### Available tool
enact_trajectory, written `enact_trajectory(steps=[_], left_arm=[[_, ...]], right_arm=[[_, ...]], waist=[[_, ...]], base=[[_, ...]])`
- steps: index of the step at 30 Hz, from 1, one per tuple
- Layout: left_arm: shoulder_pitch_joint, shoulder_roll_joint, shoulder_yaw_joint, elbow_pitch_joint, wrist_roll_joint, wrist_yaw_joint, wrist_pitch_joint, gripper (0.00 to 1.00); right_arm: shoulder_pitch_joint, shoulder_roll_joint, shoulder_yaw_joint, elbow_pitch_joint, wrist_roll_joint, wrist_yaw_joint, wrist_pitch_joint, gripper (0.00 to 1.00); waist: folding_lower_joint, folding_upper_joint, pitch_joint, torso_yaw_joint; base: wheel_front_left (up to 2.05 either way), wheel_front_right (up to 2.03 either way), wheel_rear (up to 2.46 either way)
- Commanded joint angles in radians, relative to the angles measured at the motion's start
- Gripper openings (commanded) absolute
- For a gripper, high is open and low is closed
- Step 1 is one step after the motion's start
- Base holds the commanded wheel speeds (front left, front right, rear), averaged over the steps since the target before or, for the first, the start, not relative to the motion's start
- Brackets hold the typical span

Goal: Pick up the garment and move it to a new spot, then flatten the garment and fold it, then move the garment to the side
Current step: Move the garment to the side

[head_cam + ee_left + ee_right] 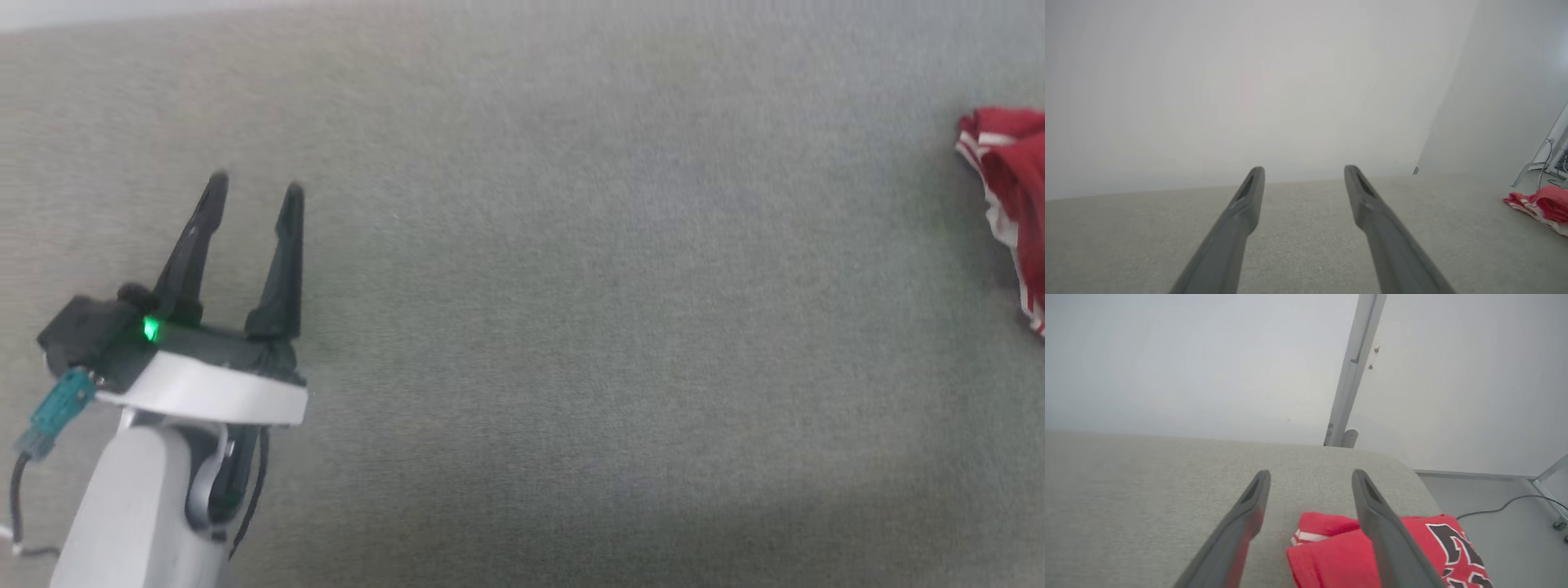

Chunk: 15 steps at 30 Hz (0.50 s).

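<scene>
Folded garment (1008, 180) sits at 3 o'clock, looks like its side spot. Right gripper (1310, 473) above it and left gripper (256, 184) at 8 o'clock: fingers spread, empty.

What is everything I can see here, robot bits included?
garment: one, red with white stripes and dark lettering, lying at the right end of the surface
surface: one, grey fabric, stretching across the head view
post: one, pale, upright behind the surface's far edge
cable: one, dark, on the floor beyond the surface
left tool: one, dark fingers apart, empty, lower left over the surface
right tool: one, dark fingers apart, above the garment, not gripping it
</scene>
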Motion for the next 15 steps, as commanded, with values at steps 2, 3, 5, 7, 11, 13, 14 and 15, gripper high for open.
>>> enact_trajectory(steps=[2,3,5,7,11,13,14,15], left_arm=[[0.042,-0.006,0.018,0.006,0.007,-0.002,-0.003,1.0],[0.055,-0.004,0.027,0.005,0.009,-0.002,-0.004,1.0],[0.085,0.0,0.047,0.005,0.01,-0.002,-0.004,1.0],[0.119,0.0,0.065,0.004,0.012,-0.002,-0.003,1.0],[0.181,0.009,0.105,0.001,0.014,-0.002,-0.003,1.0],[0.198,0.01,0.115,0.001,0.014,-0.002,-0.004,1.0],[0.211,0.01,0.124,-0.002,0.014,-0.002,-0.003,1.0],[0.225,0.01,0.132,-0.003,0.012,-0.002,-0.004,1.0]], right_arm=[[0.05,0.012,0.009,-0.022,0.017,-0.002,-0.032,1.0],[0.068,0.016,0.014,-0.035,0.017,-0.002,-0.046,1.0],[0.109,0.033,0.017,-0.056,0.024,-0.002,-0.072,1.0],[0.152,0.043,0.017,-0.074,0.027,-0.002,-0.098,1.0],[0.23,0.075,0.021,-0.1,0.018,-0.002,-0.138,1.0],[0.249,0.082,0.02,-0.105,0.018,-0.002,-0.147,1.0],[0.267,0.087,0.017,-0.108,0.012,-0.002,-0.157,1.0],[0.284,0.096,0.019,-0.115,0.007,-0.002,-0.166,1.0]], waist=[[0.0,-0.0001,-0.054,0.034],[0.0,-0.0001,-0.066,0.041],[0.0,-0.0001,-0.091,0.054],[0.0,-0.0001,-0.116,0.067],[0.0,-0.0001,-0.159,0.082],[0.0,-0.0001,-0.168,0.085],[0.0,-0.0001,-0.179,0.088],[0.0,-0.0001,-0.188,0.09]], base=[[0.0,0.0,0.0],[0.0,0.0,0.0],[0.0,0.0,0.0],[0.0,0.0,0.0],[0.0,0.0,0.0],[0.0,0.0,0.0],[0.0,0.0,0.0],[0.0,0.0,0.0]])
